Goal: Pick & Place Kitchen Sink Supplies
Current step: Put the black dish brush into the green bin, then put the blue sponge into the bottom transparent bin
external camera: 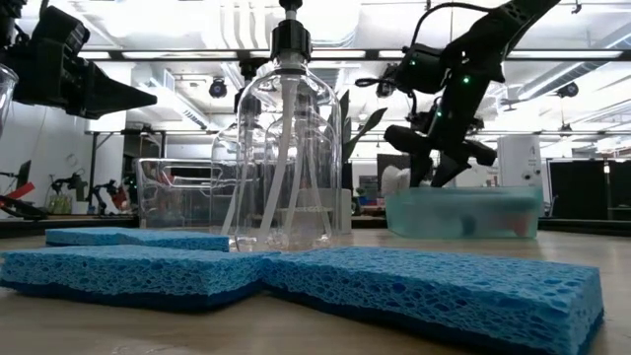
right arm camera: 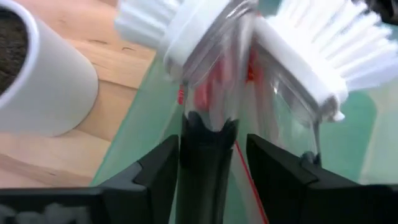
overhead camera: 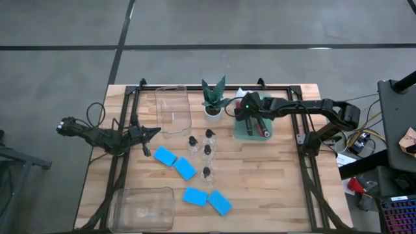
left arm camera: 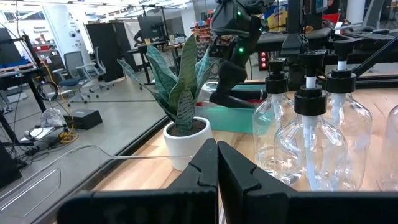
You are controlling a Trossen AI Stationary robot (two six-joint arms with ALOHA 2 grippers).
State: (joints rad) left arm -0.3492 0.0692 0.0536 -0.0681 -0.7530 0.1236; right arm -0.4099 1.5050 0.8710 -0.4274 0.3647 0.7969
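A teal tray (overhead camera: 240, 134) at the table's far right holds the dish brushes; the right wrist view shows two white heads (right arm camera: 186, 25) and a black handle (right arm camera: 205, 146). My right gripper (right arm camera: 212, 144) hovers over that tray (external camera: 463, 212), open, one finger on each side of the black handle. Clear black-capped bottles (overhead camera: 207, 151) stand mid-table, and several blue sponges (overhead camera: 185, 168) lie flat nearer the front. My left gripper (overhead camera: 155, 132) waits, shut, left of the bottles.
A potted plant in a white pot (overhead camera: 213, 104) stands just left of the teal tray, close to my right gripper. One clear tray (overhead camera: 172, 110) lies at the far middle-left, another (overhead camera: 143, 208) at the near left corner. Bare wood shows at the near right.
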